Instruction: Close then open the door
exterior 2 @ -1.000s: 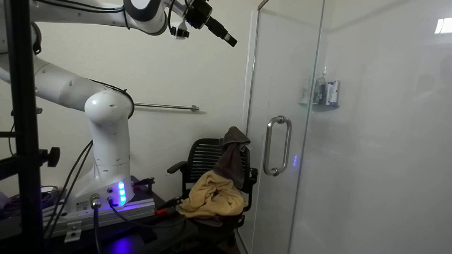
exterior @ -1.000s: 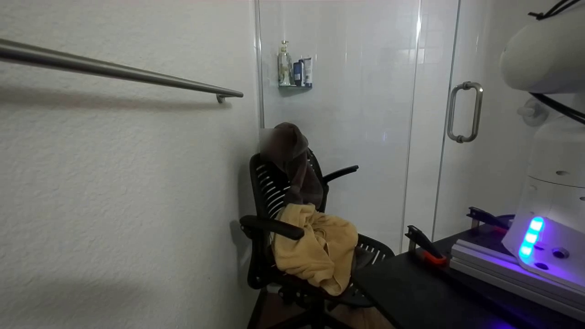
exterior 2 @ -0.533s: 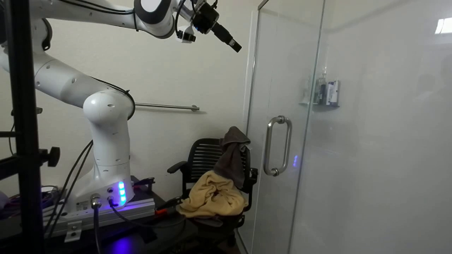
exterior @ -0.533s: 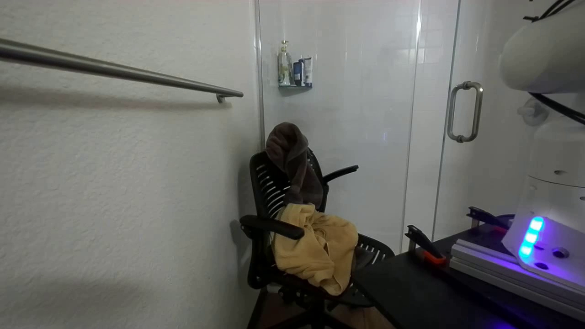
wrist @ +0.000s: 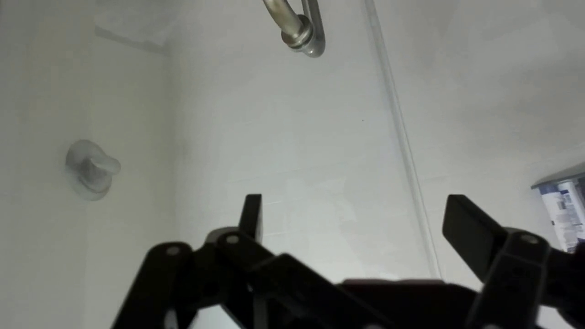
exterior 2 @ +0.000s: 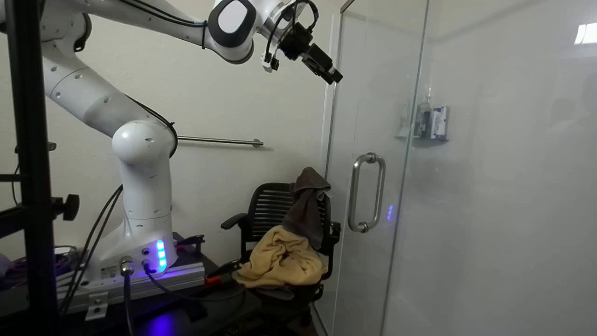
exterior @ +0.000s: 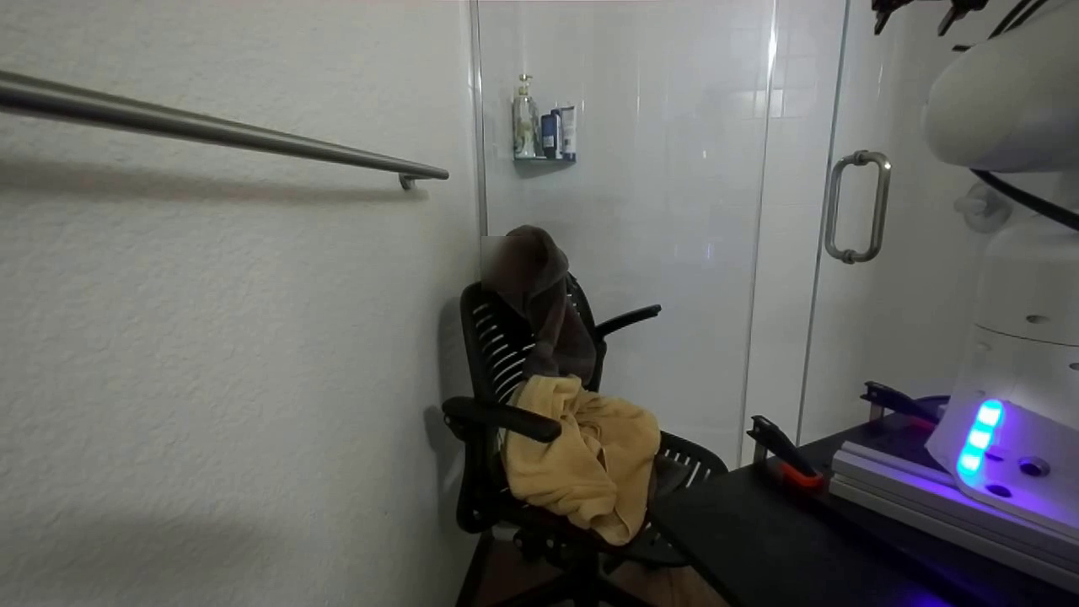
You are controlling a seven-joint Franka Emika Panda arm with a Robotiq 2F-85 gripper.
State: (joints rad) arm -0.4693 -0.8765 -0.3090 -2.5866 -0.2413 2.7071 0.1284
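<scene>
Near a pale wall (exterior 2: 224, 102) sits the chair (exterior 2: 268, 205), with the door (exterior 2: 383, 126) beside it and its handle (exterior 2: 353, 196) well below the gripper (wrist: 355, 212), whose jaws are spread wide; a slow descent to straddle that handle squarely should make for a steady closing push.

Metal wall bar (exterior: 228, 129), yellow cloth (exterior: 582, 455) and brown cloth (exterior 2: 305, 212) on black chair (exterior 2: 271, 205), bottles (exterior: 524, 128) on shelf (exterior: 544, 159)

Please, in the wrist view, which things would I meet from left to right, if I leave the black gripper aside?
Pale, round, knob-like fitting, silver metal loop handle cut off at the top, pale, straight, slanted strip, white-and-blue containers cut off at the right.
</scene>
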